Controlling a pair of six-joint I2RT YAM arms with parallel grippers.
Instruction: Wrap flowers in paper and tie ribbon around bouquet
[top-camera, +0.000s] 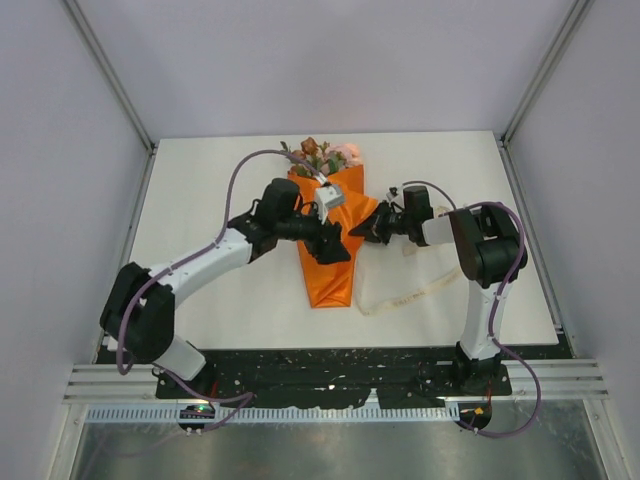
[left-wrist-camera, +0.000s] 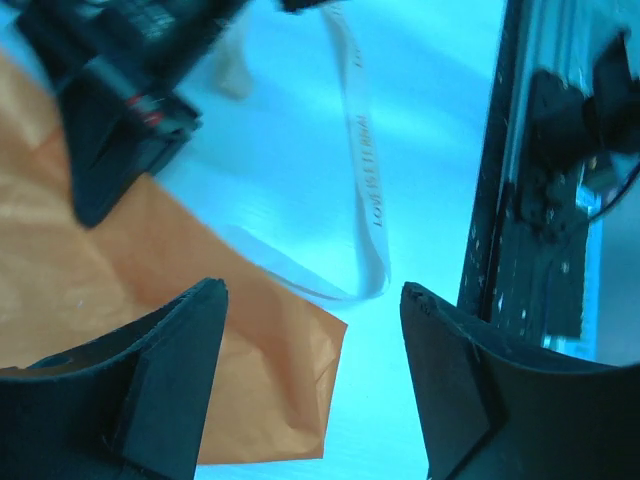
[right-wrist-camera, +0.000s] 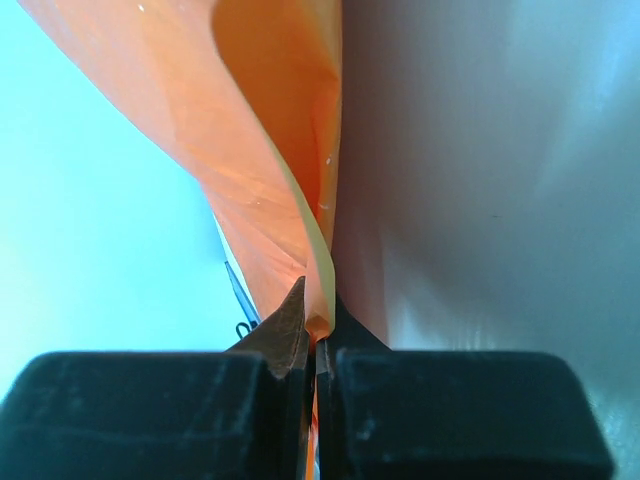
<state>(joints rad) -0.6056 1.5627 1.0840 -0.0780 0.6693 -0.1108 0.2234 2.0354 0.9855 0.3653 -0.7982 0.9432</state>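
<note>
right wrist: right gripper clamped on paper edge | left gripper open

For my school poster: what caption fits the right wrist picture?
Right gripper pinched shut on a fold of the orange paper.

My left claw hangs spread over the bouquet at the centre of the desk while my right claw clamps its right edge, the two nearly tip to tip with little room between. The ribbon loops on the desk just right of the cone, beneath my right arm. Bare desk opens wide to the left and at the far right corner.
</note>
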